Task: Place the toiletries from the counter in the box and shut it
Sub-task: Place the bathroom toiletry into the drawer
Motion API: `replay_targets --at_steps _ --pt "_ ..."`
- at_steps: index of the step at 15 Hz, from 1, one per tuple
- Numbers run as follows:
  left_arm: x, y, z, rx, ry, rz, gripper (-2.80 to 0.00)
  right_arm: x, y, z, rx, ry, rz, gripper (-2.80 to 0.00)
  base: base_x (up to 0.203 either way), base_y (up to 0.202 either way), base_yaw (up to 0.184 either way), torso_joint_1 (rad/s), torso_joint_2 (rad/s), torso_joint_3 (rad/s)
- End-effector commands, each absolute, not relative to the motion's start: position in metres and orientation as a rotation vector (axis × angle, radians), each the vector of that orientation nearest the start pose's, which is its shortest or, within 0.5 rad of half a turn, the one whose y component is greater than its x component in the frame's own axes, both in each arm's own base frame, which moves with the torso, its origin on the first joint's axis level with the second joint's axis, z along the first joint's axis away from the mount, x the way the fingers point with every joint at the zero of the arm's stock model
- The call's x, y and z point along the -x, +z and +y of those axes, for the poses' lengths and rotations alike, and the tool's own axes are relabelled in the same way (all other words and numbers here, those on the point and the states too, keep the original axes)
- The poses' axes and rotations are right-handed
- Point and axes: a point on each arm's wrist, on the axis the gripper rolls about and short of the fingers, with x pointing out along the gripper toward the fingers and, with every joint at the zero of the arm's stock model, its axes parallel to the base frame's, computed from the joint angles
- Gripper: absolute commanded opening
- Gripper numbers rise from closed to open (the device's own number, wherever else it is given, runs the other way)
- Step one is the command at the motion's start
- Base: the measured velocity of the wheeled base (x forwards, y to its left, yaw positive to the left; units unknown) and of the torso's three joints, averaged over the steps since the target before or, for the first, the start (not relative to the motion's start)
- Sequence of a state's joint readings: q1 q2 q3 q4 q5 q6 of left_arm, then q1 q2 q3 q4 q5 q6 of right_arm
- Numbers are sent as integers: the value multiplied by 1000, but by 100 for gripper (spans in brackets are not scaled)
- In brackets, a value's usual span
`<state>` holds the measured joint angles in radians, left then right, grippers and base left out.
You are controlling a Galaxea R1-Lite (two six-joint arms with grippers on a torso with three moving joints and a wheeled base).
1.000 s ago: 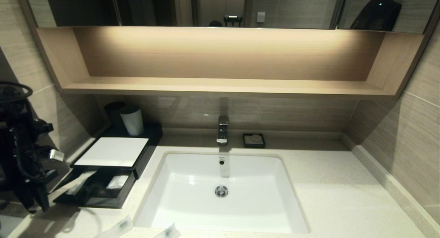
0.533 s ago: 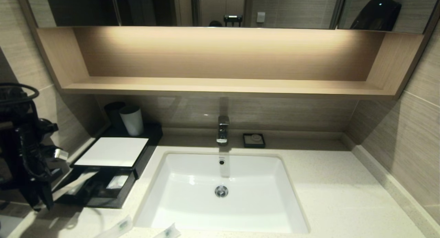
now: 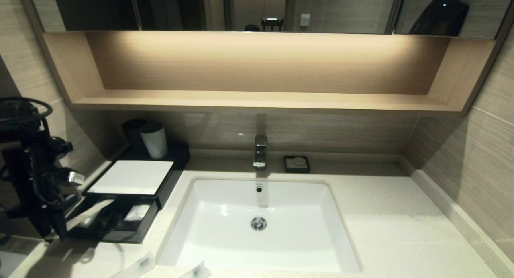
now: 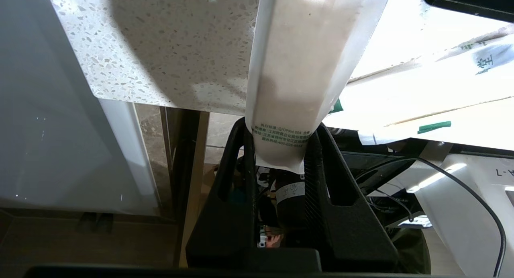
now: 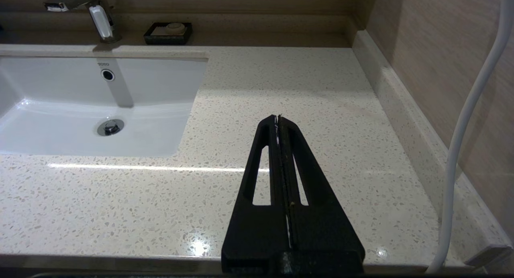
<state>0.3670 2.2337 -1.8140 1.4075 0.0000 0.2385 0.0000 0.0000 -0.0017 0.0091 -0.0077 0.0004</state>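
Note:
My left gripper [image 4: 279, 127] is shut on one of the toiletries, a slim whitish packet [image 4: 297, 69] with green print that sticks out beyond the fingertips. In the head view the left gripper [image 3: 54, 234] points down just left of the box's open drawer [image 3: 116, 238]. The box [image 3: 130, 176] is black with a white top panel, and packets lie in its drawer. Two more toiletries [image 3: 140, 265] [image 3: 196, 271] lie on the counter [image 3: 393, 229] near the front edge. My right gripper [image 5: 278, 118] is shut and empty, well above the counter right of the basin.
A white basin [image 3: 225, 197] is set into the counter, with a faucet [image 3: 260, 151] and a black soap dish [image 3: 296, 164] behind it. A white cup [image 3: 153, 140] and a dark cup [image 3: 132, 131] stand behind the box. A wooden shelf [image 3: 261, 99] overhangs the back wall.
My left arm has shifted a little to the right, toward the open drawer, still holding the packet. Nothing else has moved.

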Motion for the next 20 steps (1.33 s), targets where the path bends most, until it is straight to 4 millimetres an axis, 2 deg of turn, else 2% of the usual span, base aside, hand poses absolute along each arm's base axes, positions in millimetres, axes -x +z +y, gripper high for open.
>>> replay_targets --at_steps 1,7,20 --pt "-328 133 123 161 33 1823 -280 23 75 0 0 -8 8 -280 0 0 0 0 0 0" --pt "-337 124 125 167 39 1831 -280 23 75 0 0 -8 8 -280 0 0 0 0 0 0" --pt "-352 119 122 148 38 1803 -280 23 75 0 0 -8 8 -280 0 0 0 0 0 0"
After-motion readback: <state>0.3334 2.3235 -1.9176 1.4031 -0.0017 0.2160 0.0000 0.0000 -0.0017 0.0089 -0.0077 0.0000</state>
